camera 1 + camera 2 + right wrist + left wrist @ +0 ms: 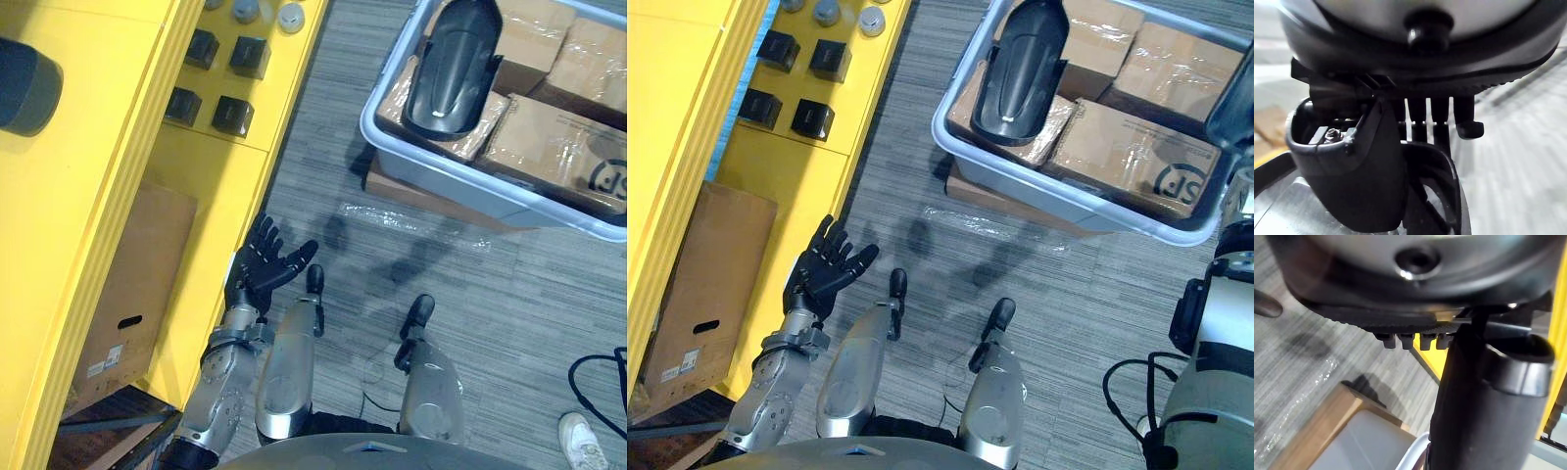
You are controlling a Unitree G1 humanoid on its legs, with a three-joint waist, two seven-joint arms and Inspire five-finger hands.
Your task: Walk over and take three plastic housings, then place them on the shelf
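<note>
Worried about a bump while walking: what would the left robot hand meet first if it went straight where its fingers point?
Likely the yellow shelf: the open left robot hand points along its front. Depth is unclear, so it might pass beside it.

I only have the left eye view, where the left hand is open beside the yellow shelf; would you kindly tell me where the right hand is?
Observer: The right wrist view shows the right hand with a dark plastic housing in front of its fingers.
Operator: Is it gripped?
Observer: It looks so; one fingertip hooks past the housing's edge.
Operator: Where is it relative to the bin?
Observer: In the right eye view a dark piece, likely that housing, shows at the right edge over the grey bin's corner.
</note>
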